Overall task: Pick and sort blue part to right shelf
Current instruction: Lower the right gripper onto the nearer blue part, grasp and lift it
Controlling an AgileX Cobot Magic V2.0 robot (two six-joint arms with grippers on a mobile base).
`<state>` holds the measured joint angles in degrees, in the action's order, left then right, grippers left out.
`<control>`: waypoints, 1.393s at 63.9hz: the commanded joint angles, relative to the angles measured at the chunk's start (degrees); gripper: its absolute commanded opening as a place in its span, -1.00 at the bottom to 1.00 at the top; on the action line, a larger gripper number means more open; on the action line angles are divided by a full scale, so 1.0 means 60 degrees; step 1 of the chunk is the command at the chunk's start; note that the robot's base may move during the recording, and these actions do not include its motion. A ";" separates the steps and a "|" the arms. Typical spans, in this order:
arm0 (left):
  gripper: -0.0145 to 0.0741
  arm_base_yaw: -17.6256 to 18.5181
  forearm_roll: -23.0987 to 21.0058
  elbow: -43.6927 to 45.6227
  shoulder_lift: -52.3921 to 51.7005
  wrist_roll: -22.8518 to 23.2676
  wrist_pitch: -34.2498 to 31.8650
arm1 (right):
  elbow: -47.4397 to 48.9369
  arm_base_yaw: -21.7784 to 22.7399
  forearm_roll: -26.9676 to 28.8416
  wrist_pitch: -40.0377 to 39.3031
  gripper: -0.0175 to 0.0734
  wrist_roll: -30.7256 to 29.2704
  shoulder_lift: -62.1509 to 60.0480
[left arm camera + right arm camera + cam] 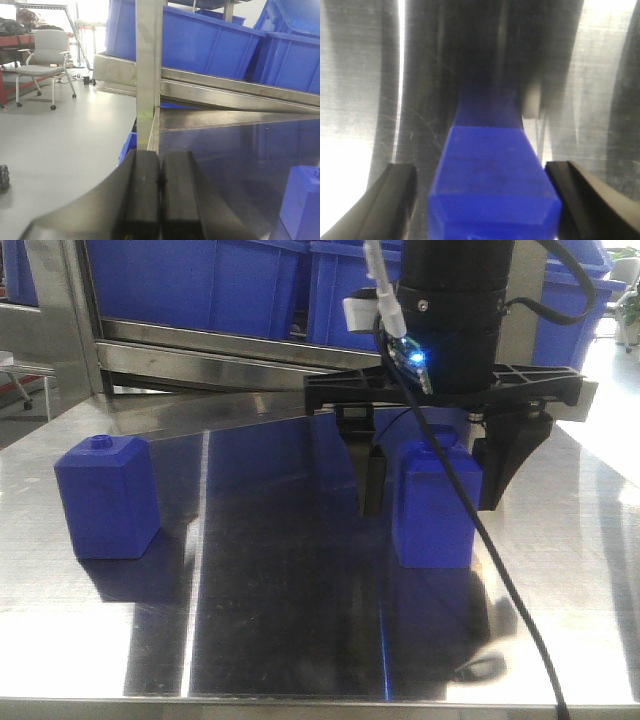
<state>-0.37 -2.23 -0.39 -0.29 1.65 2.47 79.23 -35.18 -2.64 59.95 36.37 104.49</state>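
On the polished steel table (280,640), the tall rectangular solid-blue plastic part (435,515) is seen standing upright, right of centre in the front-facing view. It is flanked by the two black fingers (372,480) of the right gripper (431,506), which is positioned over it from above with its jaws spread apart. In the right wrist view the blue part (492,175) is framed between the finger pads (395,200). A strip of bare steel is visible between the part and the pad at the lower left, while the pad at the lower right lies just beside the part's edge. Whether that pad touches it cannot be told.

Well to the left on the same table, a shorter, wider blue plastic block with a small round stud (105,495) is set apart from the gripper. Behind the table, the stainless-steel framed shelf (65,330) is loaded with large blue plastic bins (200,280). The left gripper (160,160) is shown with its dark fingers pressed together on nothing, pointed toward an upright steel post (149,75) of the shelf.
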 commanded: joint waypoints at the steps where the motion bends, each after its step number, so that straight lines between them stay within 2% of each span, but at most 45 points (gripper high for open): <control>1: -0.37 0.0041 -0.0066 -0.0221 -0.0230 0.0069 -0.0755 | 0.0206 0.0008 -0.0152 -0.0206 0.68 0.0029 -0.0403; 10: -0.37 0.0041 -0.0066 -0.0221 -0.0230 0.0069 -0.0755 | -0.0006 0.0008 -0.0143 -0.0269 0.65 0.0029 -0.0403; 24: -0.37 0.0041 -0.0066 -0.0221 -0.0230 0.0069 -0.0755 | -0.0007 0.0008 -0.0102 -0.0489 0.31 0.0029 -0.0403; 44: -0.37 0.0041 -0.0066 -0.0221 -0.0230 0.0069 -0.0755 | -0.0007 0.0043 -0.0108 -0.0402 0.29 -0.0049 -0.1079; 52: -0.37 0.0041 -0.0066 -0.0221 -0.0230 0.0069 -0.0755 | -0.0138 0.0243 -0.0126 -0.0609 0.29 -0.1028 -0.1828; 64: -0.37 0.0041 -0.0066 -0.0221 -0.0230 0.0069 -0.0755 | -0.1477 0.1037 0.0058 -0.1849 0.29 -0.3415 -0.3410; 73: -0.37 0.0041 -0.0066 -0.0221 -0.0230 0.0069 -0.0755 | -0.3054 0.1908 0.0440 -0.3201 0.29 -0.4465 -0.4618; 83: -0.37 0.0041 -0.0066 -0.0221 -0.0230 0.0069 -0.0755 | -0.5015 0.3231 0.1052 -0.5230 0.29 -0.5711 -0.6332; 89: -0.37 0.0041 -0.0066 -0.0221 -0.0230 0.0069 -0.0755 | -0.5877 0.3768 0.1043 -0.6195 0.29 -0.5958 -0.7130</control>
<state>-0.37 -2.23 -0.39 -0.29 1.65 2.47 46.55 -15.52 3.00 32.10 3.27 67.30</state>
